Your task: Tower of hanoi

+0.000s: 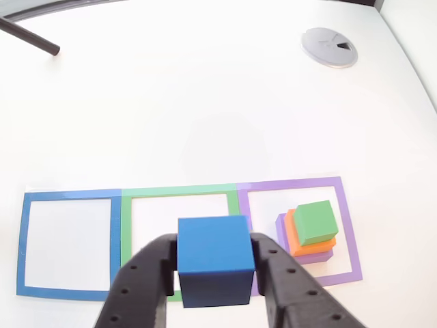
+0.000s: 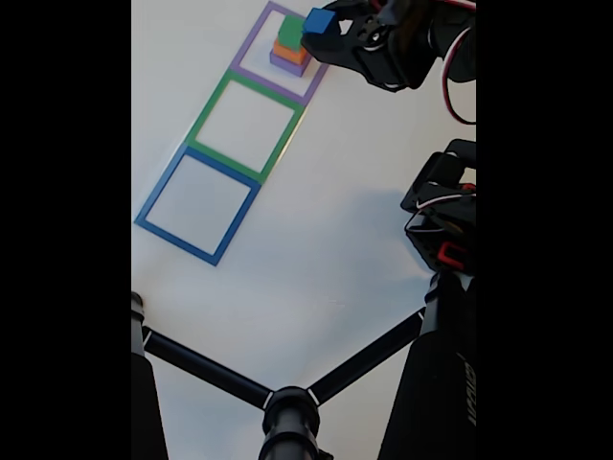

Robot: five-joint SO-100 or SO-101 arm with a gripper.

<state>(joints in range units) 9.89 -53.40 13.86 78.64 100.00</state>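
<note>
White desk [image 1: 205,102] carries three flat square outlines in a row: blue [image 1: 68,198], green [image 1: 181,191], purple [image 1: 293,184], as the other view shows them left to right. Inside the purple outline stands a stack: wide purple plastic block [image 1: 280,229] at the bottom, orange block [image 1: 292,236] on it, green block [image 1: 317,222] on top. The black two-finger gripper [image 1: 215,263] is clenched on the small blue plastic cube [image 1: 215,256], held off the desk. Key relation: in that view the cube sits above the green outline's near edge, just left of the stack; the blue outline lies further left. Judgement: first transfer under way, cube not yet set down
</note>
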